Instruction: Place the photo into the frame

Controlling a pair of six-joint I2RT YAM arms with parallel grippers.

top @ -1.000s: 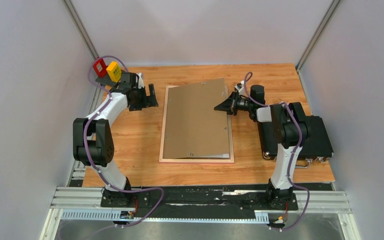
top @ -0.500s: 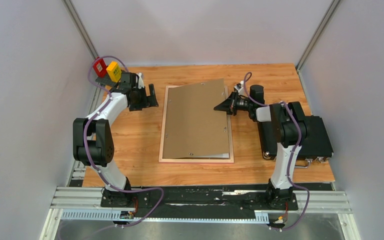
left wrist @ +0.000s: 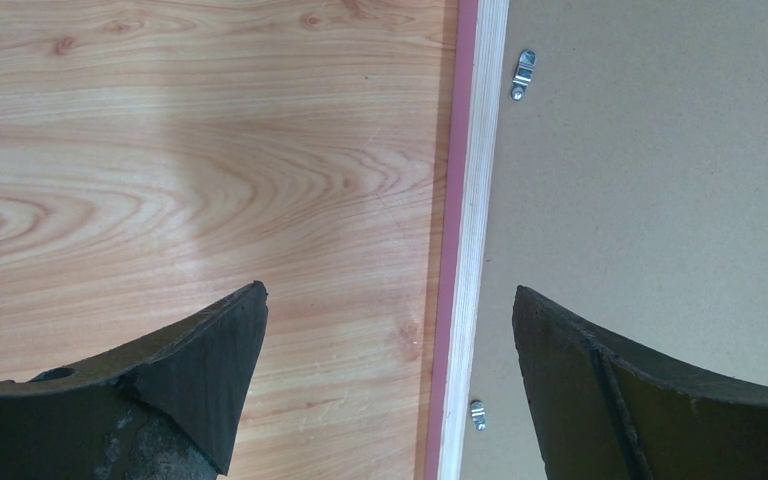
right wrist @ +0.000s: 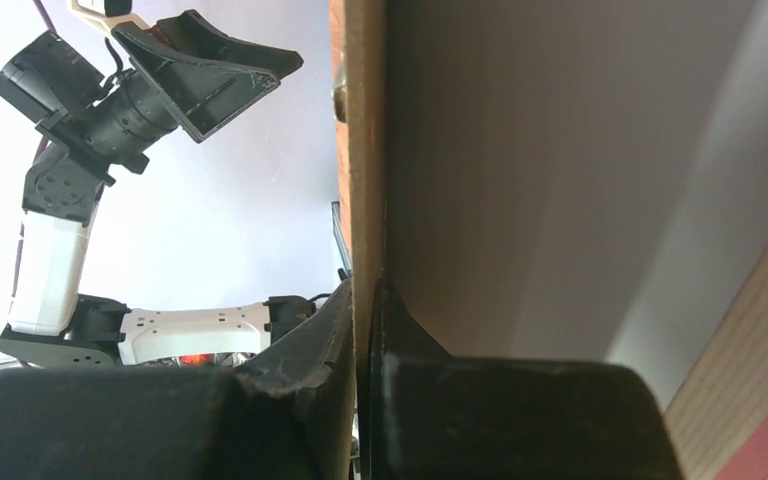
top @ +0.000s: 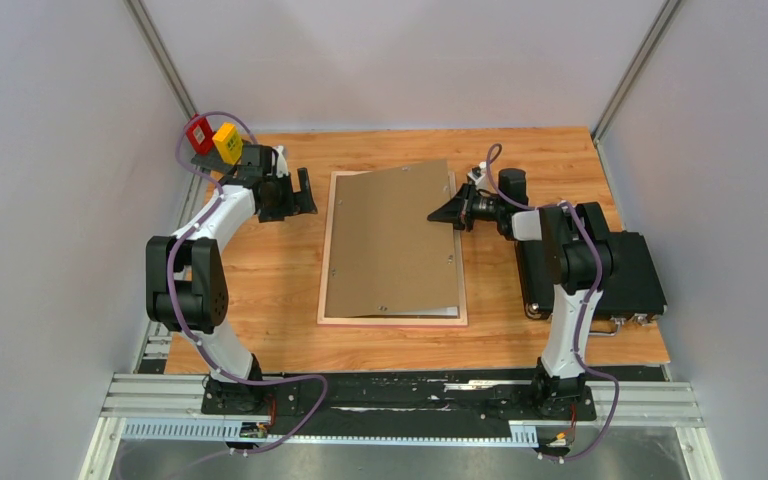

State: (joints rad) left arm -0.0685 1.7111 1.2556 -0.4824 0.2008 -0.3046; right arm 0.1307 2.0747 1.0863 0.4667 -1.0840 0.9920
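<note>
Photo, large rectangular print: almost wholly hidden. Only a thin pale strip [top: 438, 314] at the 6 o'clock edge of the stack, between board and rail, is judged to be its white border, so it appears to lie inside the frame already. Large thin-bordered rectangular frame [top: 326, 250], pink front down and light-wood back up, lies flat at the centre of the wooden worktop [top: 260, 290]. Plain brown backing board [top: 390, 240] covers it, skewed, with its 1 o'clock corner lifted off the rail. Right gripper [top: 438, 214], at 2 o'clock of the frame, has its jaws clamped on that board's raised edge. Left gripper [top: 309, 193], at 10 o'clock, hovers above the worktop just left of the frame with jaws wide apart, holding nothing. Black case [top: 630, 270] sits at 4 o'clock, well apart. Step in hand, as judged: seating the backing board over the print. The next move calls for squaring the board to the recess, lowering the raised corner flat, releasing, then turning the small metal clips [left wrist: 523, 75] over it.
</note>
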